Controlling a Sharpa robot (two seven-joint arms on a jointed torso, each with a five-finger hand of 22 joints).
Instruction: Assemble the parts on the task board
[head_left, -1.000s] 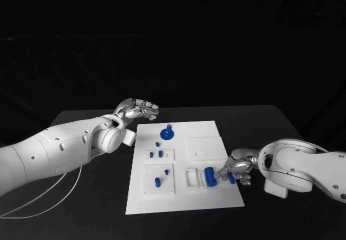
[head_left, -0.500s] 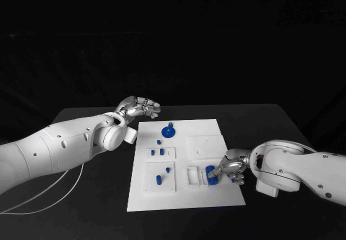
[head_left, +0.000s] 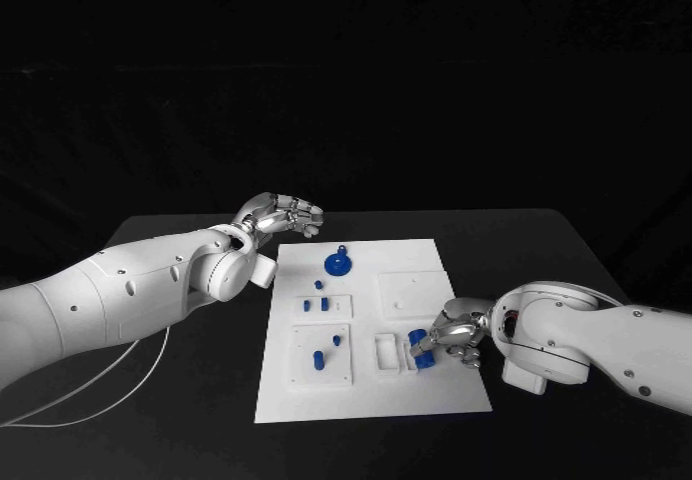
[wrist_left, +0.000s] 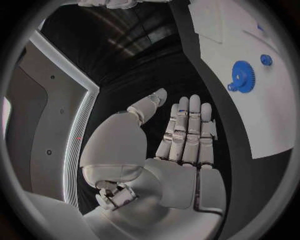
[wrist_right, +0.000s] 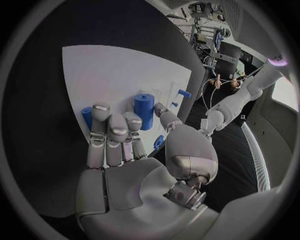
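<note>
Two robot hands showing: right robot hand (head_left: 450, 335) is sliding further in over the task board's (head_left: 433, 395) right edge, fingers closing around the blue cylinder part (head_left: 420, 346); grasp forming. Left robot hand (head_left: 284, 216) is still idling empty, fingers curled, beside the board's far-left corner.

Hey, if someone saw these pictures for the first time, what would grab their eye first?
Probably the white task board in the middle of the black table, dotted with small blue parts. Next, the right hand at the board's right side, fingers around a blue cylinder. The blue gear near the far edge also stands out, close to the left hand.
</note>
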